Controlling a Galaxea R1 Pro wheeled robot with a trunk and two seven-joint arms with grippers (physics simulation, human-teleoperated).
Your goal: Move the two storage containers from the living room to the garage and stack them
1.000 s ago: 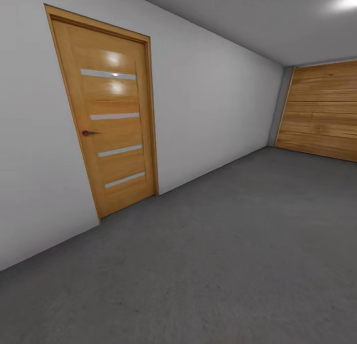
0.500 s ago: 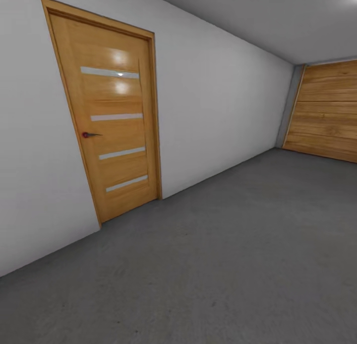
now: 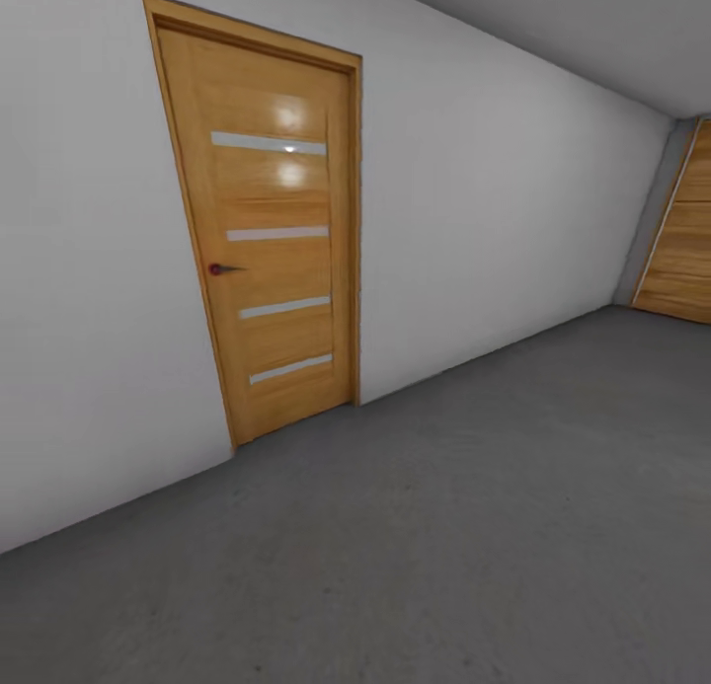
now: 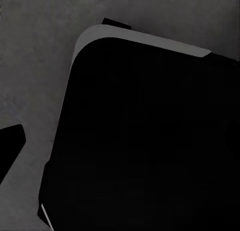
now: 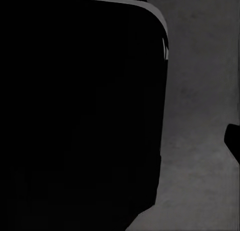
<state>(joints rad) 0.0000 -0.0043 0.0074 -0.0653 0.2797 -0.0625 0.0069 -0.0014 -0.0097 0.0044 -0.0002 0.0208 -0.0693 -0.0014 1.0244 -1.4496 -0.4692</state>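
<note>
Head view: wood panel door point(image 3: 272, 240), white wall point(image 3: 494, 220), dark grey concrete floor point(image 3: 444, 526). Bins unseen; presumably light, rigid, rim-gripped. Tool states: cannot tell.

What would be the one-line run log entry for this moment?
place: garage | seen: wooden door shut, in white wall; second wooden door far right | floor: grey concrete | containers: not sighted | claws: one fingertip in view on each

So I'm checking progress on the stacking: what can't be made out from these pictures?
- Head view: the wood-panel door is cut off by the right edge; what lies beyond it along the floor is out of frame.
- Left wrist view: a dark rounded body hides most of the floor behind it.
- Right wrist view: a similar dark body does the same.
- Whether either gripper is open or shut cannot be told.
</note>
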